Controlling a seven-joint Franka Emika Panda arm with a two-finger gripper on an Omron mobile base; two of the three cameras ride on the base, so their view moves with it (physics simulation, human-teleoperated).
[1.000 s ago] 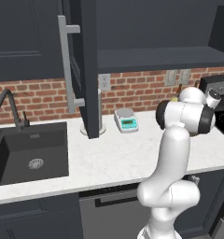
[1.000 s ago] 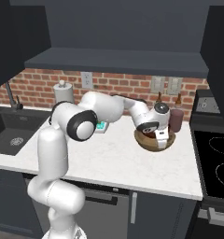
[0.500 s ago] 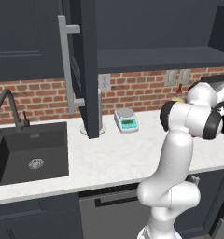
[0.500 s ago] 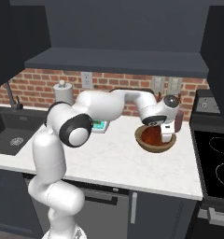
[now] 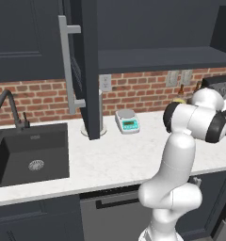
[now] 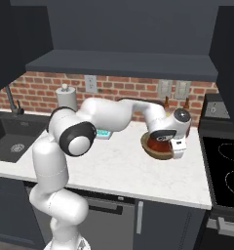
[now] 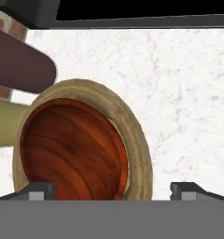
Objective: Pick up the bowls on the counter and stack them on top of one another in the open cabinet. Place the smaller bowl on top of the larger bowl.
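Observation:
Two bowls (image 6: 158,147), a smaller glossy red-brown one nested in a larger tan wood one, rest on the white counter (image 6: 119,166) near its right end. My gripper (image 6: 175,144) hangs just above the bowls' right side, pointing down. In the hand view the bowls sit lower left and the gripper (image 7: 111,190) is open: one fingertip (image 7: 37,190) is over the bowls' inside, the other stands over bare counter (image 7: 179,93), so the jaws straddle the rims. The open cabinet's shelf (image 6: 124,64) runs overhead, and its door (image 5: 89,70) stands open.
A dark maroon cylinder (image 7: 20,65) and a yellowish one (image 7: 6,126) lie close beside the bowls. A black stove (image 6: 226,168) borders the counter on the right. A small scale (image 6: 102,133), a paper towel roll (image 6: 65,97) and the black sink (image 5: 30,150) lie to the left.
The jaws have gone from nearly shut to wide open. The hand has shifted slightly right and settled lower over the larger bowl, which has stayed on the counter.

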